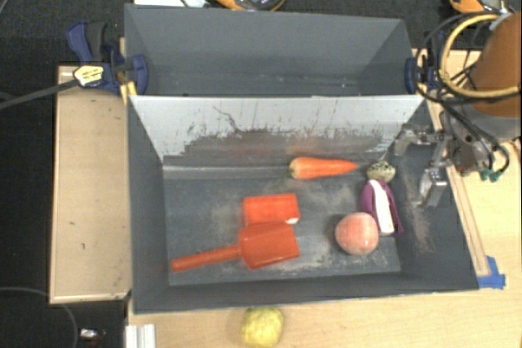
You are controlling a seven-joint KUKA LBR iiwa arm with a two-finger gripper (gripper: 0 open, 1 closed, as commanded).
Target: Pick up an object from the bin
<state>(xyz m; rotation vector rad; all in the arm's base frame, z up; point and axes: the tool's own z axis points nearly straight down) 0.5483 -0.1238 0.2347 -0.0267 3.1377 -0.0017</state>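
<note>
The jaws hang over the right slope of the bin (245, 126), their spread impossible to tell, probably placed there because the nearest pickings, the purple aubergine (380, 206) and the small speckled green thing, lie just beside them.

We see soft, even light from above; the bin (269, 122) shows a pale glare on its sloped back wall, a dimmer floor, and only faint shadows.

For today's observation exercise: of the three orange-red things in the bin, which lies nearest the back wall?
The carrot, lying along the back wall; the block and the handled scoop sit nearer the front.
</note>
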